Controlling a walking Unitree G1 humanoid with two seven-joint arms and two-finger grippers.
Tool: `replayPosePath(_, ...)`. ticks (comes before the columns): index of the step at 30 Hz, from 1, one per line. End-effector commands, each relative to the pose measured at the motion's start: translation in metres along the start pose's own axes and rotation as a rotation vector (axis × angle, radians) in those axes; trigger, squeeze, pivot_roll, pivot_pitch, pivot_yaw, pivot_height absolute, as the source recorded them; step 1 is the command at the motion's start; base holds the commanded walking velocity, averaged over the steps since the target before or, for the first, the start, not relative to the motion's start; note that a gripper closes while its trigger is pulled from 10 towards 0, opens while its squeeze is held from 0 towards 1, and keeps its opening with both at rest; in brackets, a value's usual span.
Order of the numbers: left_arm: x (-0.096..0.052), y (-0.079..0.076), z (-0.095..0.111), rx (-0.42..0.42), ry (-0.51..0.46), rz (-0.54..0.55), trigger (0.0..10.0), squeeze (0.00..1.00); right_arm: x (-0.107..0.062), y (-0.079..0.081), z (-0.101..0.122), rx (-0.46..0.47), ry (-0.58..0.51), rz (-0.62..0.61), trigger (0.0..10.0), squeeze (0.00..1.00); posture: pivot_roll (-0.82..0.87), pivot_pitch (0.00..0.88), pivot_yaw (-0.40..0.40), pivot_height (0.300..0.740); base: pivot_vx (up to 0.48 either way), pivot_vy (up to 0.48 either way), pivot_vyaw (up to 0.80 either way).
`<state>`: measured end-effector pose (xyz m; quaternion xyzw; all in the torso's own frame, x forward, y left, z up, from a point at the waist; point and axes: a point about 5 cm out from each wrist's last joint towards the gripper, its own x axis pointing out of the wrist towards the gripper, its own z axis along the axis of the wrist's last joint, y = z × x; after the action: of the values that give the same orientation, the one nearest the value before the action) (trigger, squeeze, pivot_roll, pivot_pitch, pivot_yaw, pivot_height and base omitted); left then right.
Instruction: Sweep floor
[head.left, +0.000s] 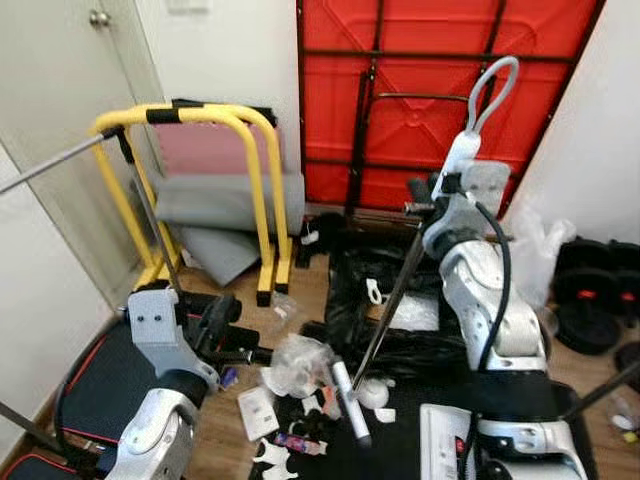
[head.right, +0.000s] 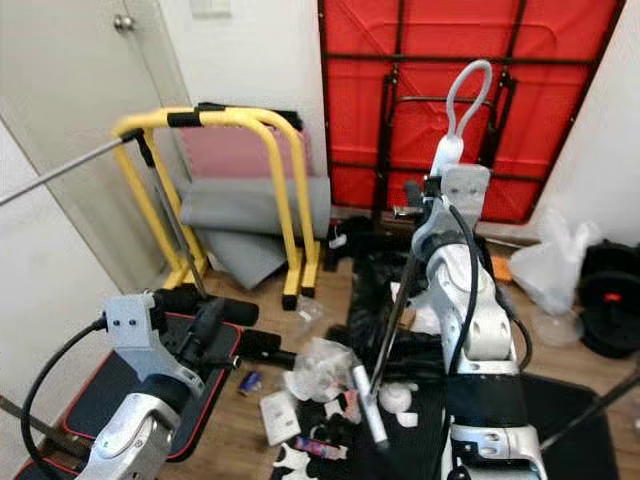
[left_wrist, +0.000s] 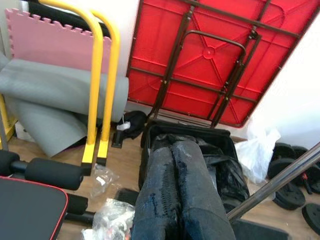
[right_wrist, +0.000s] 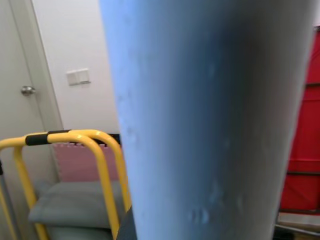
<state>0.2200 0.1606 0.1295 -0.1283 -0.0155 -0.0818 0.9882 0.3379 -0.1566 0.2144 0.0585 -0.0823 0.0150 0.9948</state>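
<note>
My right gripper (head.left: 435, 200) is raised in front of me, shut on the broom (head.left: 462, 150) just below its white looped grip. In the right wrist view that pale handle (right_wrist: 210, 120) sits very close. The metal pole (head.left: 390, 300) slants down and left to a white-grey end (head.left: 350, 400) among litter: crumpled clear plastic (head.left: 300, 360) and white scraps (head.left: 258, 410) on the wood floor. My left gripper (head.left: 215, 322) is low on the left, above the weight bench, its black fingers (left_wrist: 165, 195) pressed together with nothing seen between them.
A black bag (head.left: 390, 290) lies open below the red folded table (head.left: 430, 100). Yellow bars (head.left: 255, 180), grey mats (head.left: 225, 200) and a door (head.left: 60, 90) stand on the left. Weight plates (head.left: 600, 290) and a white bag (head.left: 535, 250) are at right. The black bench (head.left: 100, 385) is at lower left.
</note>
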Motion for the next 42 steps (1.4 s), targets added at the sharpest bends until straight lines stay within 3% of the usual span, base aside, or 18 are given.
replayPosePath(1,-0.001,-0.001,0.002,0.004,0.005,-0.004,10.0,0.0,0.002,0.002,0.005,0.031,-0.036,0.004,10.0,0.0,-0.07,0.0,-0.028,0.74,0.0,0.0,-0.8)
replayPosePath(5,-0.002,-0.002,0.002,0.004,0.013,-0.014,10.0,0.0,0.003,0.0,0.004,0.02,-0.035,0.005,10.0,0.0,-0.07,0.002,-0.022,0.74,0.0,0.0,-0.2)
replayPosePath(8,-0.005,-0.006,0.001,-0.001,0.026,-0.03,10.0,0.0,0.005,0.001,0.006,0.089,-0.039,0.052,10.0,0.0,-0.06,0.014,-0.018,0.74,0.0,0.0,0.0)
replayPosePath(9,-0.009,-0.009,0.001,-0.006,0.035,-0.043,10.0,0.0,0.006,0.004,0.011,0.169,-0.067,0.106,10.0,0.0,-0.06,0.027,-0.016,0.74,0.0,0.0,0.0)
replayPosePath(16,-0.016,-0.018,0.003,-0.011,0.044,-0.062,10.0,0.0,0.009,0.012,0.023,0.269,-0.146,0.179,10.0,0.0,-0.05,0.063,-0.013,0.74,0.0,0.0,0.0)
replayPosePath(19,-0.029,-0.03,0.008,0.086,0.09,-0.19,10.0,0.0,0.02,0.014,0.036,0.321,-0.208,0.199,10.0,0.0,-0.05,0.146,-0.018,0.74,0.0,0.0,0.0)
replayPosePath(21,-0.032,-0.031,0.009,0.098,0.099,-0.212,10.0,0.0,0.023,0.014,0.039,0.327,-0.217,0.199,10.0,0.0,-0.05,0.146,-0.018,0.74,0.0,0.0,0.0)
replayPosePath(23,-0.04,-0.046,0.01,0.021,0.118,-0.277,10.0,0.0,0.03,0.017,0.043,0.344,-0.231,0.208,10.0,0.0,-0.04,0.207,-0.02,0.74,0.0,0.0,0.0)
replayPosePath(27,-0.042,-0.053,0.009,0.014,0.127,-0.309,10.0,0.0,0.032,0.018,0.043,0.35,-0.231,0.211,10.0,0.0,-0.03,0.218,-0.019,0.74,0.0,0.0,0.0)
replayPosePath(28,-0.047,-0.062,0.012,-0.002,0.134,-0.358,10.0,0.0,0.035,0.016,0.041,0.352,-0.229,0.204,10.0,0.0,-0.01,0.275,-0.011,0.74,0.0,0.0,0.0)
replayPosePath(29,-0.049,-0.065,0.014,-0.014,0.137,-0.382,10.0,0.0,0.036,0.015,0.039,0.354,-0.226,0.199,10.0,0.0,-0.01,0.275,-0.011,0.74,0.0,0.0,0.0)
replayPosePath(42,-0.062,-0.077,0.023,-0.039,0.157,-0.445,10.0,0.0,0.039,0.013,0.027,0.396,-0.222,0.165,10.0,0.0,0.0,0.334,0.018,0.74,0.0,0.0,0.0)
